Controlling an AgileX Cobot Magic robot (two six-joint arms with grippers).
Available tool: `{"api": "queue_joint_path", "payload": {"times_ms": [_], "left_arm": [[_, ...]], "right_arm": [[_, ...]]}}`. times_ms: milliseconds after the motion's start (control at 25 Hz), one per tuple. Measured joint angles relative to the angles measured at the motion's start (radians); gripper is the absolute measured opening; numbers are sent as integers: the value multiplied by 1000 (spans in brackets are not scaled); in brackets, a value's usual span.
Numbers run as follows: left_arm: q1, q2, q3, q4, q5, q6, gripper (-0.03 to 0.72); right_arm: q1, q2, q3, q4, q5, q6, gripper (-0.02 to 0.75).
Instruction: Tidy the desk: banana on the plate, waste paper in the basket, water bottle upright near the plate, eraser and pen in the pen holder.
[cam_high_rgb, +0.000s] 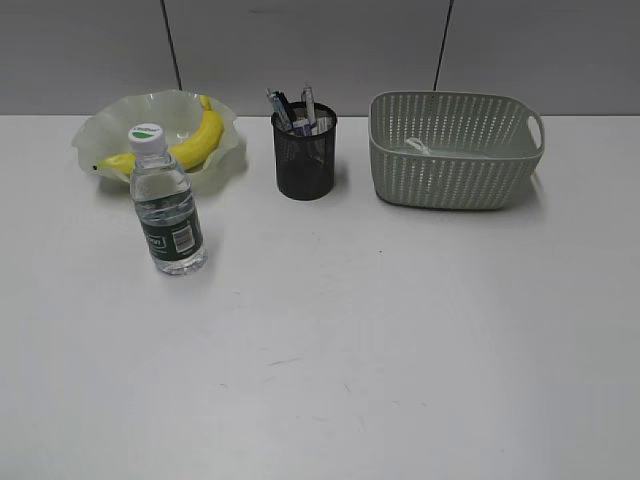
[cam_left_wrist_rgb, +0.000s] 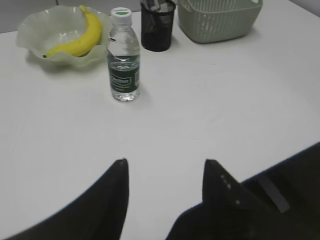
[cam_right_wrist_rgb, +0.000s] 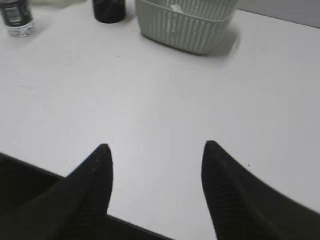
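Observation:
The banana (cam_high_rgb: 200, 140) lies in the pale green plate (cam_high_rgb: 100, 135) at the back left of the desk (cam_high_rgb: 400, 330). Just in front of the plate the water bottle (cam_high_rgb: 167, 205) stands upright. Pens (cam_high_rgb: 283, 108) stick out of the black mesh pen holder (cam_high_rgb: 305, 155); the eraser cannot be made out. White waste paper (cam_high_rgb: 418, 147) shows inside the green basket (cam_high_rgb: 455, 170). Neither gripper appears in the exterior view. My left gripper (cam_left_wrist_rgb: 165, 162) hangs open and empty over bare desk, well short of the bottle (cam_left_wrist_rgb: 123, 57). My right gripper (cam_right_wrist_rgb: 156, 146) is open and empty too, far from the basket (cam_right_wrist_rgb: 185, 22).
A grey panelled wall (cam_high_rgb: 320, 50) closes off the back of the desk. The desk's near edge (cam_right_wrist_rgb: 30, 167) shows dark under the right gripper's left finger.

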Motion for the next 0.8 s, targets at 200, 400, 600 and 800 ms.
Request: {"api": "queue_joint_path", "payload": {"times_ms": [200, 400, 600, 800], "left_arm": [[214, 0, 0, 0, 0, 0, 356], [425, -12, 0, 0, -3, 0, 349], [509, -12, 0, -1, -4, 0, 318], [513, -13, 0, -2, -4, 0, 281]], "right_arm": [[-281, 0, 0, 0, 0, 0, 454], [-451, 0, 0, 1, 0, 0, 454], [-473, 0, 0, 3, 0, 0, 454], [-473, 0, 0, 3, -1, 0, 454]]}}
